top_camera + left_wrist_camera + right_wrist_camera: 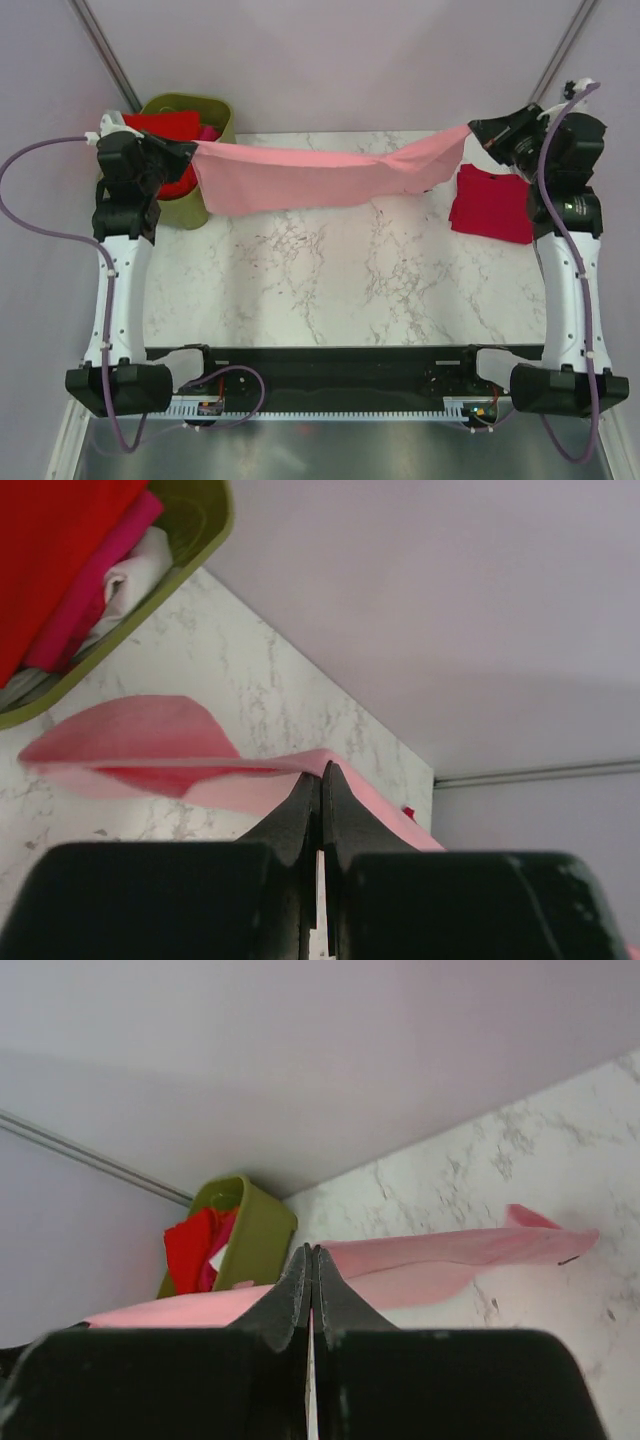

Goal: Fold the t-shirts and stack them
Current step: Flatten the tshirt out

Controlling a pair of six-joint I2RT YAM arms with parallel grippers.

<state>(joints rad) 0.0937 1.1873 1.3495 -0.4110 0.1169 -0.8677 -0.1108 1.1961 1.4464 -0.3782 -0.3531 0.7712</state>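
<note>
A light pink t-shirt (320, 175) hangs stretched across the back of the table between both arms. My left gripper (190, 152) is shut on its left end, next to the basket. My right gripper (475, 132) is shut on its right end, raised above a folded dark crimson t-shirt (492, 204) lying flat at the right. In the left wrist view the jaws (321, 772) pinch the pink cloth (150, 745). The right wrist view shows the same grip (312, 1252) on the pink cloth (450, 1255). More t-shirts, bright red (165, 128), hot pink (90, 595) and white (135, 575), lie in the basket.
An olive-green plastic basket (213, 112) stands at the back left corner, beside the left arm. The marble tabletop (330, 280) stretches between the arms. Grey walls close the back, and metal poles (105, 55) rise at both rear corners.
</note>
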